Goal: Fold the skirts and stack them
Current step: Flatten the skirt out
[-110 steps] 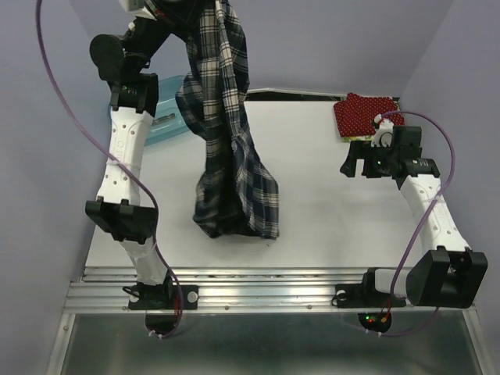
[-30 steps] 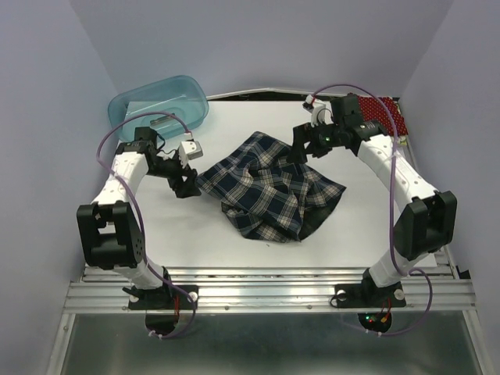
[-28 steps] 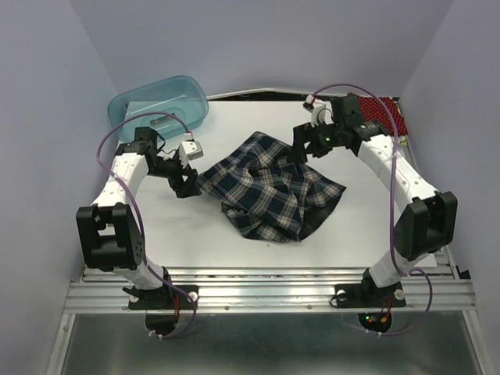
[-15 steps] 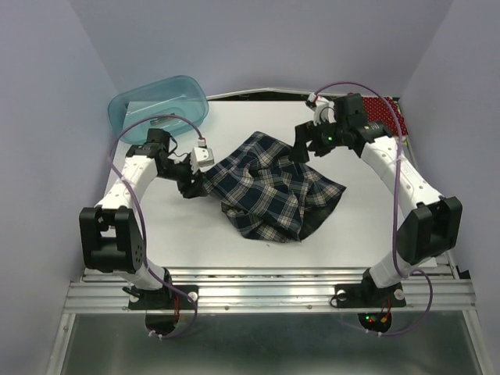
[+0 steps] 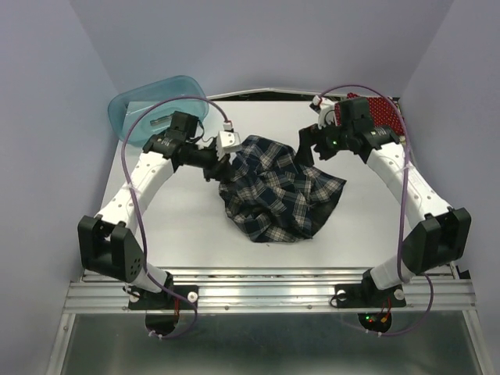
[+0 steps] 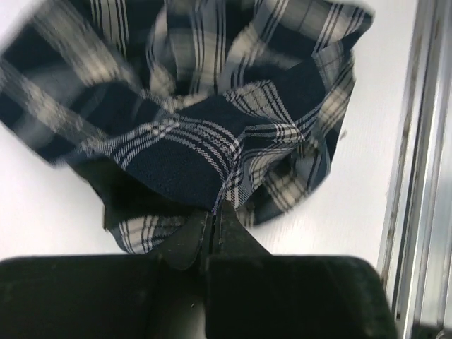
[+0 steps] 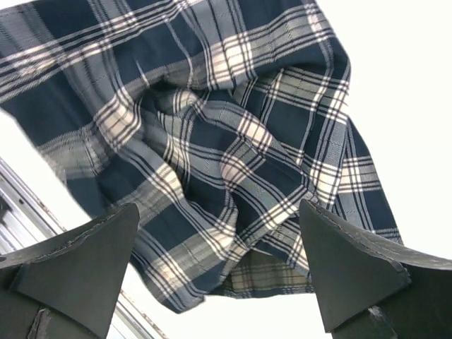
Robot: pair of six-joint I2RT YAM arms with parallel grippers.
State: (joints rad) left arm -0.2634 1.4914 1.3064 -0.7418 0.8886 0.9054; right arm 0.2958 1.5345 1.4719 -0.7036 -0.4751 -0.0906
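The plaid skirt lies crumpled in the middle of the table. My left gripper is shut on its left edge and lifts that edge a little; in the left wrist view the jaws pinch the plaid skirt's hem. My right gripper is open well above the skirt's far right part, holding nothing; the right wrist view shows the plaid skirt between the spread fingers. The red dotted skirt lies at the far right corner, partly hidden by the right arm. The yellowish skirt is not in view.
A translucent teal tub stands at the far left corner behind the left arm. The metal rail runs along the table's near edge. Purple-grey walls close in on both sides.
The skirt came down from hanging high to lying on the table. In the last second my left gripper closed on its left edge and dragged it right, bunching the cloth. The right gripper shifted slightly.
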